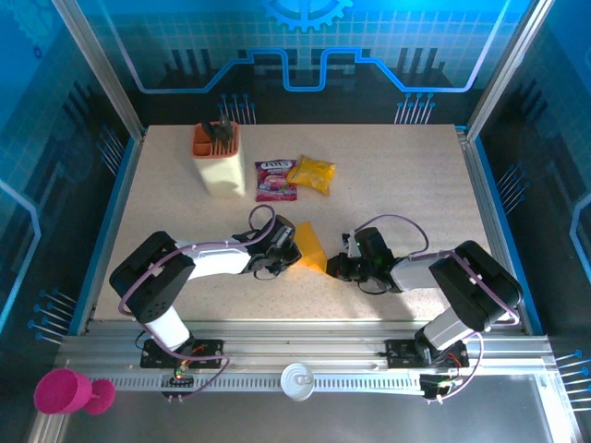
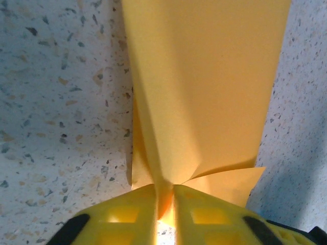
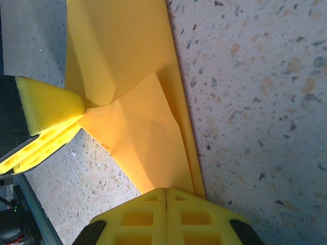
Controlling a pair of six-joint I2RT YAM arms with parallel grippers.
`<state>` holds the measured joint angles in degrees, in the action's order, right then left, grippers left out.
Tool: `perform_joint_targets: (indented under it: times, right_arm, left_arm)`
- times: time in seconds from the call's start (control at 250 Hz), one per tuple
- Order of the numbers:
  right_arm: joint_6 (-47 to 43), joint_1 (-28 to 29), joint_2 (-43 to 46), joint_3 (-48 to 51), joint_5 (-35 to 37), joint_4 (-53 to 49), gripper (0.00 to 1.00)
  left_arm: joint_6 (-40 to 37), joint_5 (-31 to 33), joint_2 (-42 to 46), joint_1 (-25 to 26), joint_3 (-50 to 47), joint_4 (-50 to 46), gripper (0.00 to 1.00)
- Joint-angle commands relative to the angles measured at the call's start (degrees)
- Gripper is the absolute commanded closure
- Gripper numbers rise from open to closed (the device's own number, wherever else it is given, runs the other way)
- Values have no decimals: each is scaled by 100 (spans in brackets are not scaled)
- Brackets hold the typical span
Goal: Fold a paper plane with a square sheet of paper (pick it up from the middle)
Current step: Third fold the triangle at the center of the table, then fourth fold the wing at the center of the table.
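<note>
Sheet of paper (image 1: 309, 247), orange-yellow, folded and creased, sits near the middle of the table (image 1: 416, 185), between the two arms. Left end effector (image 2: 164, 193) is clenched on one puckered edge, with paper pinched between its yellow fingers. Right end effector (image 3: 167, 194) is clenched on the opposite end of the same sheet. Cream holder (image 1: 220, 161), purple-red packet (image 1: 274, 180) and yellow snack bag (image 1: 311, 173) lie close together, on the far side

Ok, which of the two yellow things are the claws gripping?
The matte orange-yellow sheet of paper, pinched by the left claw and right claw. The crinkly glossy snack bag lies untouched farther back, beside the purple-red packet.
</note>
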<state>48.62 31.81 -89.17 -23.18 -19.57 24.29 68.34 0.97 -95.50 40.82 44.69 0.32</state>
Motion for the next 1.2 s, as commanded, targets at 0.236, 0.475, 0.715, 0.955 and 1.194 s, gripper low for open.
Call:
perform_joint_targets:
  times: [0.236, 0.475, 0.715, 0.955, 1.194]
  right_arm:
    - [-62, 9, -313, 193, 197, -736, 100]
    - [-454, 5, 510, -279, 127, -1614, 100]
    - [-845, 78, 817, -910, 207, -2423, 100]
    - [-838, 374, 160, -1385, 164, -2269, 100]
    - [-723, 563, -609, -1566, 113, -1913, 100]
  left_arm:
    - [-341, -167, 142, -24, -85, 74, 100]
    - [-799, -262, 269, -22, 127, -284, 100]
    - [-1124, -438, 231, -28, 266, -459, 100]
    - [-1302, -507, 266, -21, 365, -550, 100]
    - [-1346, -523, 251, -22, 392, -559, 100]
